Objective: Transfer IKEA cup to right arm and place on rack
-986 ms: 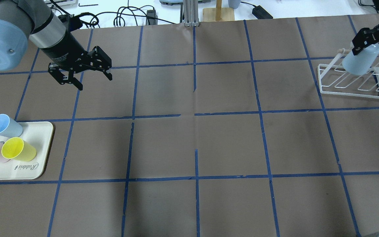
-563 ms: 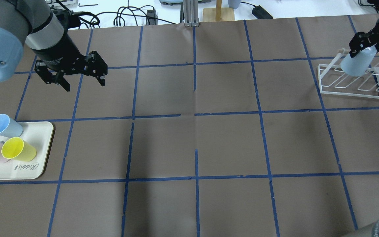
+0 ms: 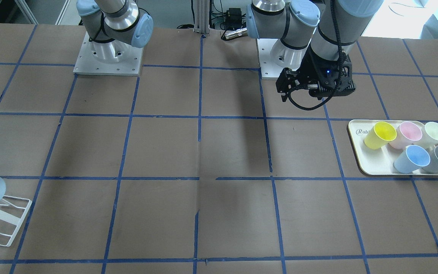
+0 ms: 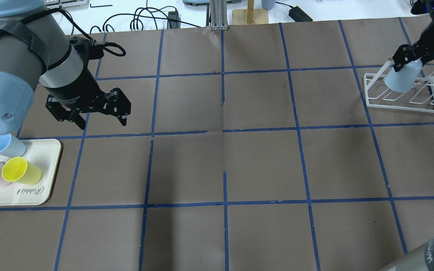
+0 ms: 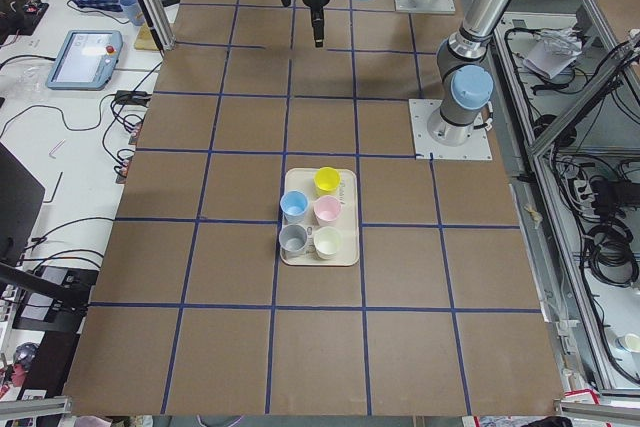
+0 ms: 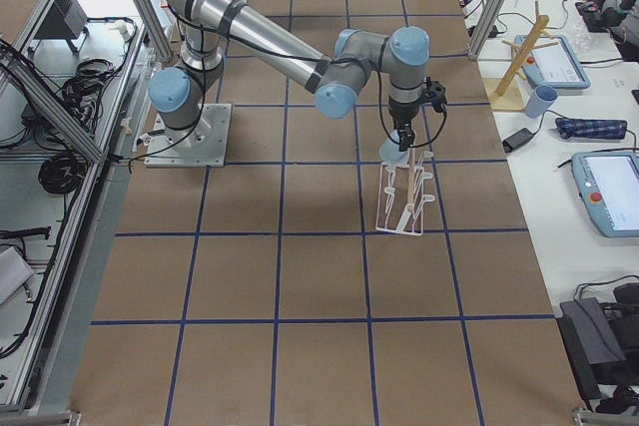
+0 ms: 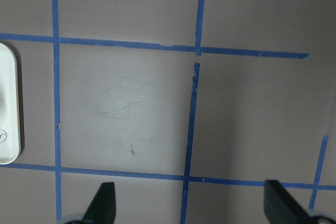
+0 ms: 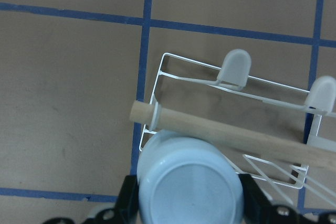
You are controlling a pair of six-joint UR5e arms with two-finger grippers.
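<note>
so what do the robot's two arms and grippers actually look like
Both the left arm and right arm are silver-grey tubes with pale blue joint caps. A braided black cable is strapped along the left one. The left gripper and right gripper are black, each with two jaws; the left shows white lettering and a small blue light.

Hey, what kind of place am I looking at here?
Most likely a robotics lab: two robot arms bolted to a table gridded with blue tape, with control tablets and loose cables alongside.
</note>
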